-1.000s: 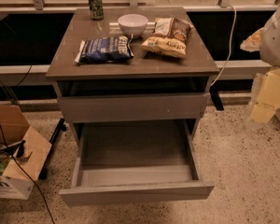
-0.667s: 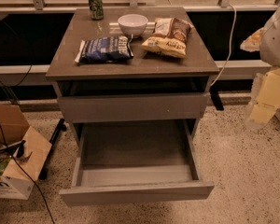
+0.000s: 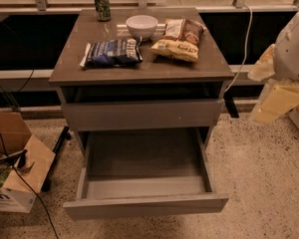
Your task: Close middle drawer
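Note:
The middle drawer (image 3: pixel 145 204) is pulled far out of the grey-brown cabinet (image 3: pixel 139 68), low and toward the camera. Its low flat front panel has no handle, and its grey box (image 3: pixel 144 156) is bare inside. Above it sits another drawer with a taller front panel (image 3: pixel 142 114) and a tiny white speck, nearly flush with the cabinet. My gripper (image 3: pixel 276 101), white and cream, hangs at the right edge of the view. It is beside the cabinet above the height of its top, well apart from the open drawer.
On the cabinet top are a green can (image 3: pixel 102 5), a white bowl (image 3: pixel 141 26), a blue chip bag (image 3: pixel 112 53) and a brown chip bag (image 3: pixel 179 39). An open cardboard box (image 3: pixel 12 168) with cables stands on the floor to the left. A white cable (image 3: pixel 245 39) hangs behind the cabinet's right side.

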